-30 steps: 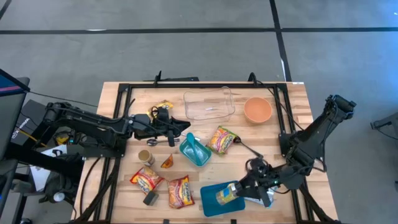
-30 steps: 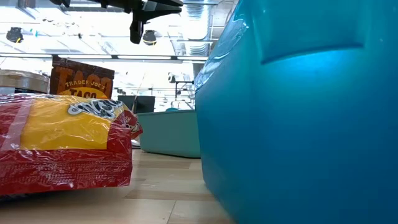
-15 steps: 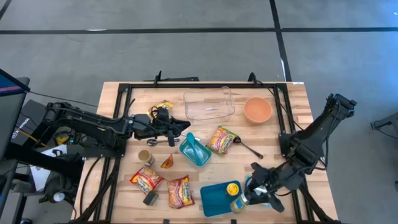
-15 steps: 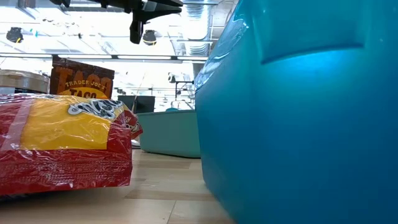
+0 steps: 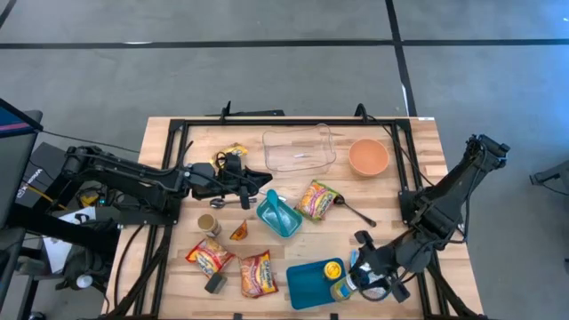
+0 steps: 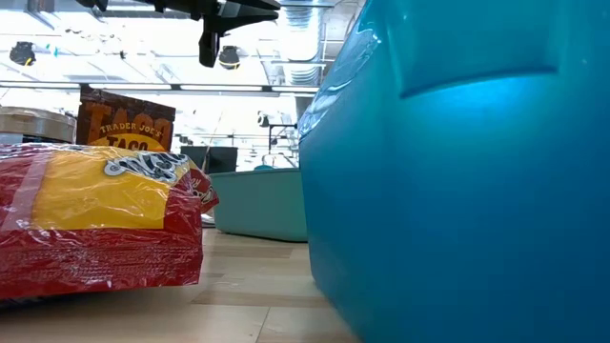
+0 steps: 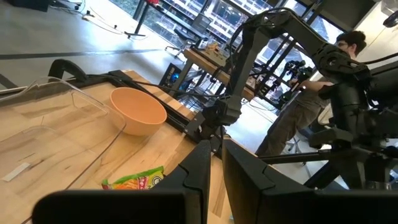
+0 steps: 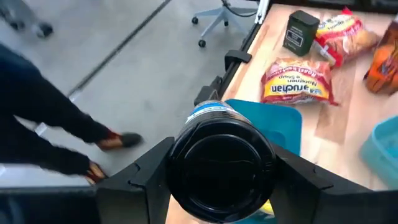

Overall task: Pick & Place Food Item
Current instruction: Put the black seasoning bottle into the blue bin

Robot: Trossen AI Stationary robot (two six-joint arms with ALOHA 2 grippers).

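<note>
Jar or packet: which one do you have, and where is it?

You have the jar [image 8: 221, 163]. Your right tool [image 5: 354, 283] is clamped on it just below the dark lid, down at the near edge of the counter [image 5: 418, 178]. The jar sits at the right-hand edge of the blue tray [image 5: 304, 286]. From above I cannot tell whether its base is touching the tray or hanging just over it.

So which step would you call this?

I'd call it the placing step. The pick looks done and the jar is at or over the tray, so you are near the end of the task if the tray is the target. Your next move calls for getting the jar fully inside the rim and upright, then parting the fingers only once the base is down. It looks top-heavy in that grip, so if you let go early I'd expect it to tip off the edge.

Anything in your way?

Perhaps the yellow-topped item on the tray, right beside the jar. The noodle packet [image 5: 258, 272] lies just left of the tray. Farther in is the teal container [image 5: 280, 216]. Your left tool [image 5: 255, 192] waits beside it, fingers nearly together with nothing between them. The clear tub [image 5: 299, 149] and the orange bowl [image 5: 368, 157] sit along the far side, well apart from the jar.
</note>
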